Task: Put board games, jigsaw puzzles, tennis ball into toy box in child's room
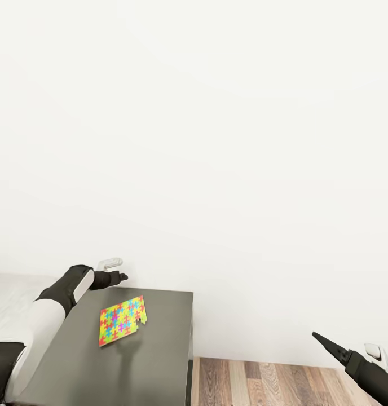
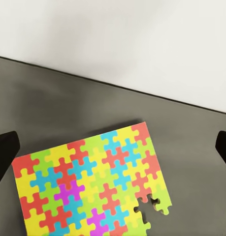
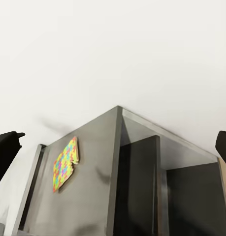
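One big white wall (image 1: 216,141) takes up most of the head view. Below it sits the dark grey counter (image 1: 160,361), with a puzzle (image 1: 122,320) lying flat on top. The left gripper (image 1: 116,276) hovers over the counter's far edge, spread wide and empty. The right gripper (image 1: 329,345) hangs over the wood floor (image 1: 261,383), also spread, holding nothing.

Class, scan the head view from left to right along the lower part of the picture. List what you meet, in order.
Left end effector → jigsaw puzzle on the dark grey table → wood-plank floor → right end effector.
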Available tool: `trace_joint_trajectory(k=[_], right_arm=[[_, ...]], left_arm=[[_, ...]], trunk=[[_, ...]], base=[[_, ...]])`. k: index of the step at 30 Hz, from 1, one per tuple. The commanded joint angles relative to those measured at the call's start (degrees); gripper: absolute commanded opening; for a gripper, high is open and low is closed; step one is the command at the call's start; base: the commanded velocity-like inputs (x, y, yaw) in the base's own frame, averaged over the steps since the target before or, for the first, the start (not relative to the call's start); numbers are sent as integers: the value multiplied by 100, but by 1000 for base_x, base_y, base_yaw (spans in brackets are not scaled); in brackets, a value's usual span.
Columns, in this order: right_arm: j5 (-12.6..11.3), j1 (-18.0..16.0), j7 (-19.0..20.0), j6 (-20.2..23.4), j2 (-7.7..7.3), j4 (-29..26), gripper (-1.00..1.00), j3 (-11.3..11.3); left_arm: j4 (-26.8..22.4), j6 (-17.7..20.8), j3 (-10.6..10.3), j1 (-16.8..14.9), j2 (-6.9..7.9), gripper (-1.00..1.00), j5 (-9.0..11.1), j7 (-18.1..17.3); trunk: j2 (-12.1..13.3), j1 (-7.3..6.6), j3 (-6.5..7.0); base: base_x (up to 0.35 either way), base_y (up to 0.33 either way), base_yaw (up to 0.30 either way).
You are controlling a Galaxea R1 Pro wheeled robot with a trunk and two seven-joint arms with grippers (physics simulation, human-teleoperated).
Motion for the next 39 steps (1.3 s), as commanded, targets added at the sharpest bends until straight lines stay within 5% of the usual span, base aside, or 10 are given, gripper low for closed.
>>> trace_joint_trajectory(k=[1, 39], right_arm=[[-21, -2, 1, 35, -1, -4, 100, -5], [-19, -2, 6, 35, -1, -4, 100, -5]], left_arm=[[-7, 18, -47, -4, 9, 100, 40, 4], [-7, -229, -43, -6, 137, 100, -48, -142]], trunk=[[-13, 4, -21], [-13, 4, -377]], base=[[0, 0, 0], [0, 0, 0]])
